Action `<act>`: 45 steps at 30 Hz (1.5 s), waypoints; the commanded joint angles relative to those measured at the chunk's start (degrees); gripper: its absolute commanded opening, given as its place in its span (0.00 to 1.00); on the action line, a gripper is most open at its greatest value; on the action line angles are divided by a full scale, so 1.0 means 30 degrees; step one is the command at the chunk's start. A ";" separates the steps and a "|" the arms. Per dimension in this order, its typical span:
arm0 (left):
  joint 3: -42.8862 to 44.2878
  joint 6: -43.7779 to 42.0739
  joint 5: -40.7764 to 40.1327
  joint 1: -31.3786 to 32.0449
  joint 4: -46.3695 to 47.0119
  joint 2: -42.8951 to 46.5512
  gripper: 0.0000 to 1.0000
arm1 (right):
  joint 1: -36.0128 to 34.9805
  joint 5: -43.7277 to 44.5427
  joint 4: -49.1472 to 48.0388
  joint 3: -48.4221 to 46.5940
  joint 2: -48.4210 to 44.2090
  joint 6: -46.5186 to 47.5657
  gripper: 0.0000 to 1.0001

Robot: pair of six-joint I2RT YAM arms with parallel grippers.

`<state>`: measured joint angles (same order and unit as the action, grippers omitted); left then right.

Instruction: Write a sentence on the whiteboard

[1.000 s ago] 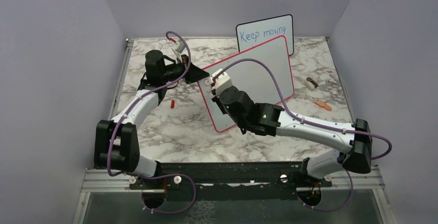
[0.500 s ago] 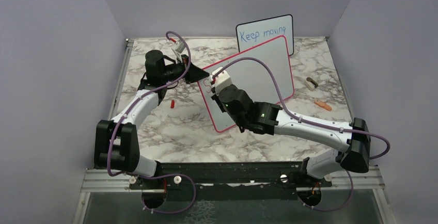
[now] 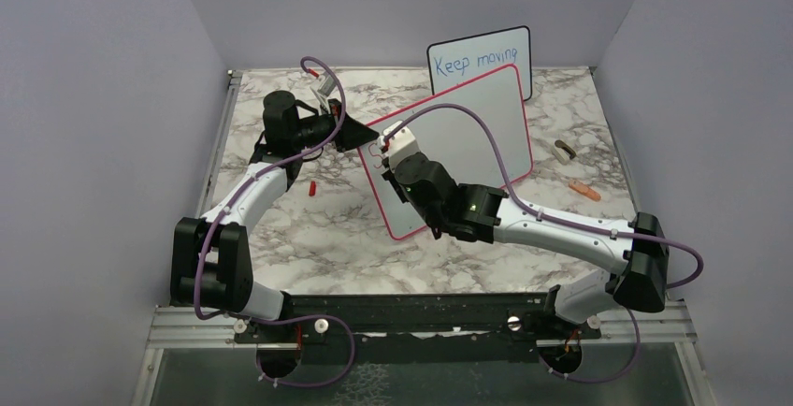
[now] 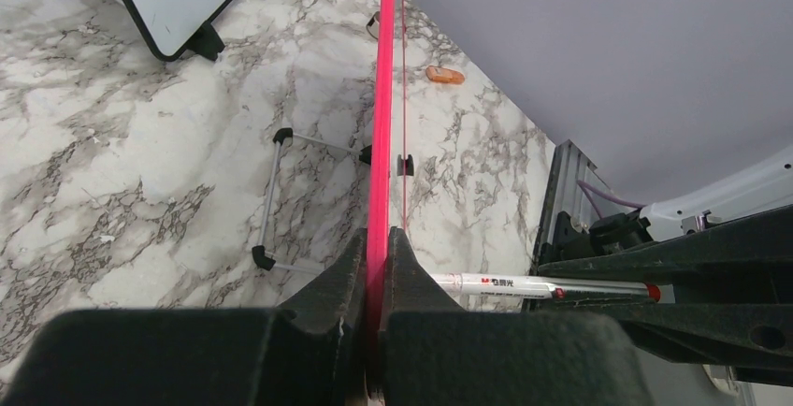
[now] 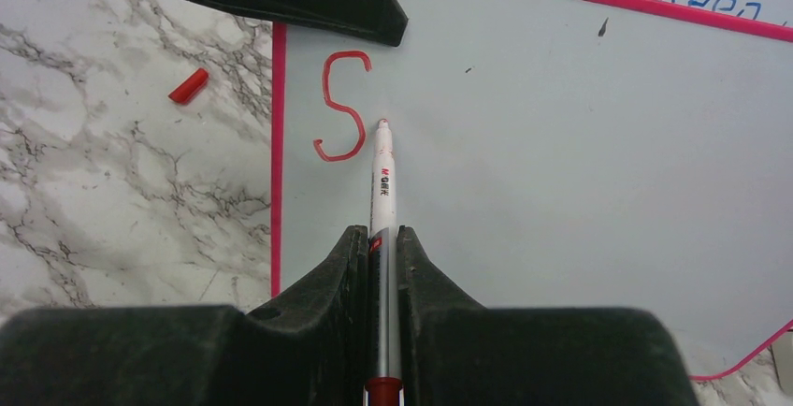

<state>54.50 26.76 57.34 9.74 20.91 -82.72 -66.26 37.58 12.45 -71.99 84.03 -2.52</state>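
Only a red S [image 5: 341, 107] on the whiteboard [image 5: 561, 144]
Marker [image 5: 383, 172] clamped by right gripper [image 5: 382, 238], S just left of its tip; board edge pinched by left gripper [image 4: 379, 242].

A marble-patterned table [image 3: 309, 238] is shown. 1 red cap [image 3: 311, 187] is laid on it, just left of and nearer than the left claw [image 3: 372, 137]. The pink-framed whiteboard [image 3: 468, 144] is stood at that claw, with a black-framed board [image 3: 479, 60] set beyond. 1 orange piece [image 3: 583, 190] and 1 pale piece [image 3: 564, 151] are laid well right of the right claw [image 5: 382, 238].
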 commanded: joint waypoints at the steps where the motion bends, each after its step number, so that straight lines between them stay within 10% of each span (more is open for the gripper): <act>1: -0.0530 -0.0366 0.0226 0.0475 -0.0749 -0.0435 0.00 | 0.0141 0.0253 -0.0604 0.0235 0.0184 -0.0066 0.00; 45: -0.0526 -0.0367 0.0288 0.0476 -0.0758 -0.0494 0.00 | 0.0553 -0.0017 -0.1056 -0.0031 -0.0311 0.0570 0.01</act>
<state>54.50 26.79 57.23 9.74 20.95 -82.87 -64.86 37.04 11.55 -70.96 82.91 -1.48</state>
